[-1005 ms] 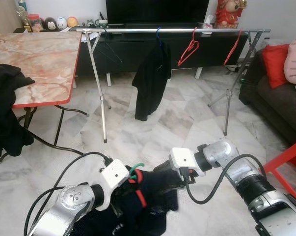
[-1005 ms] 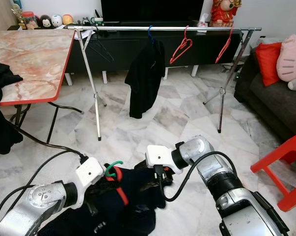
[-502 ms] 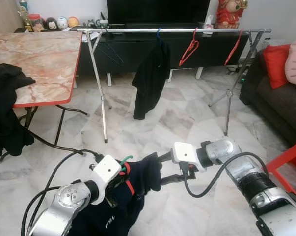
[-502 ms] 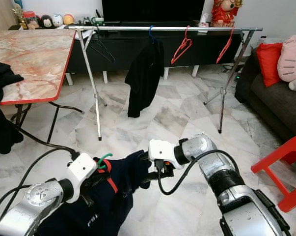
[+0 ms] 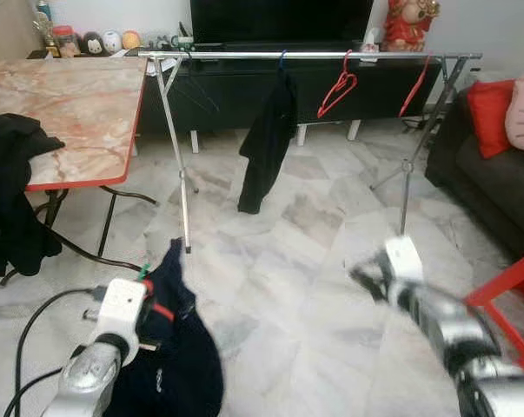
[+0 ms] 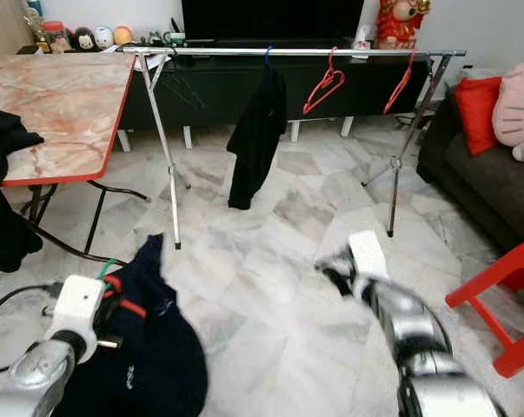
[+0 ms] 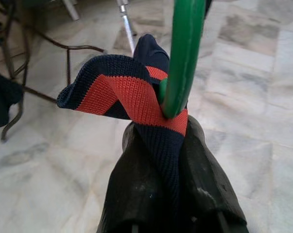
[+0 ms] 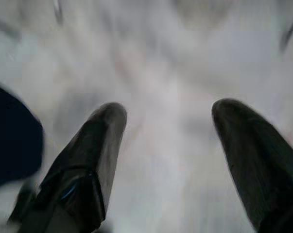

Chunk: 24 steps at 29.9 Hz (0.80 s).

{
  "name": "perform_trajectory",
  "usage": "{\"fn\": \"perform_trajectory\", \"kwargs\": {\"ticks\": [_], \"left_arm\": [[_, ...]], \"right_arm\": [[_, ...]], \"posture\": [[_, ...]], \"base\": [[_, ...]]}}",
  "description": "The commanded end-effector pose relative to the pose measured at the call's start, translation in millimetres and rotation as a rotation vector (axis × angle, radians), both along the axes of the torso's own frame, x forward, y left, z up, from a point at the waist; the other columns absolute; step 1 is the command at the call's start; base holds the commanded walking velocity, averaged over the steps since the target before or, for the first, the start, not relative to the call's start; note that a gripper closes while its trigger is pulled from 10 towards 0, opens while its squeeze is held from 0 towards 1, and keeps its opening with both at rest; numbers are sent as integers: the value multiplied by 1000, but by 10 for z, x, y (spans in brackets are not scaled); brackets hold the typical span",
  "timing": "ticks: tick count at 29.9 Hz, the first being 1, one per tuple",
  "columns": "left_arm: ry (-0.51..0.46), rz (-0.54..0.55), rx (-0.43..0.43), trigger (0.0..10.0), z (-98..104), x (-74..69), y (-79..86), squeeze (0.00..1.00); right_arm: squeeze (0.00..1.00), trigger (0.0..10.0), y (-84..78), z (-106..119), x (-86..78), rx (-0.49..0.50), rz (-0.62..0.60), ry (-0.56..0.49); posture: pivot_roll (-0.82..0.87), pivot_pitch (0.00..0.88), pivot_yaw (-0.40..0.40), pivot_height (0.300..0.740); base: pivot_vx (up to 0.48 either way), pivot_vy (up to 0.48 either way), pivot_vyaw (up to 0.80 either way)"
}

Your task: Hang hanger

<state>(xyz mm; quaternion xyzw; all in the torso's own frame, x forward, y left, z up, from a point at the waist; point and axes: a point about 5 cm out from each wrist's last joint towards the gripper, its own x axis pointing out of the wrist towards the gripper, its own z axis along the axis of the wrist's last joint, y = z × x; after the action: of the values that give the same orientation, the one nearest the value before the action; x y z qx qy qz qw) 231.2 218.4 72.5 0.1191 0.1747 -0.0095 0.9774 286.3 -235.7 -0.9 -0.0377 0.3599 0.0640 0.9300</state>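
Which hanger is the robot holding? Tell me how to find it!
Look past the long silver rack down to the marble floor near the robot's left arm. There the left gripper pinches a dark blue top with a red-striped collar, hung on a green hanger. The rack's bare hangers are red or dark; this one is green.

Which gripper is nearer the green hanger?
Left. The left gripper is clamped on the green hanger and the navy garment's collar; the right gripper is open, apart over bare floor.
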Motion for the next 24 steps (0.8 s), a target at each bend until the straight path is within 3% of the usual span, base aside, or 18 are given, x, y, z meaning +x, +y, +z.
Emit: {"fn": "perform_trajectory", "kwargs": {"ticks": [1,6,10,12,21,23,24], "left_arm": [[-83,23,7,10000,104,-5,18,0],[-138,19,2,10000,121,-106,8,0],[-170,-15,1,10000,148,-201,-26,0],[-186,-20,-8,10000,162,-238,-40,0],[-212,-26,-25,10000,163,-328,-67,0],[-202,-24,-9,10000,132,-324,-78,0],[-209,-16,-20,10000,142,-315,-74,0]], "right_arm": [[0,10000,23,-137,-126,-29,-34,50],[0,10000,83,-474,-522,-21,-141,175],[0,10000,67,-669,-836,-104,-168,272],[0,10000,41,-709,-917,-123,-206,298],[0,10000,109,-766,-997,-140,-197,314],[0,10000,266,-820,-1038,-104,-188,334],[0,10000,262,-822,-1045,-103,-198,337]], "posture": [[-34,0,-40,740],[-34,0,-28,740],[-20,0,-25,740],[-19,0,-24,740],[-25,0,-18,740],[-37,0,-18,740],[-35,0,-22,740]], "base": [[0,0,0],[0,0,0],[0,0,0],[0,0,0],[0,0,0],[0,0,0],[0,0,0]]}}
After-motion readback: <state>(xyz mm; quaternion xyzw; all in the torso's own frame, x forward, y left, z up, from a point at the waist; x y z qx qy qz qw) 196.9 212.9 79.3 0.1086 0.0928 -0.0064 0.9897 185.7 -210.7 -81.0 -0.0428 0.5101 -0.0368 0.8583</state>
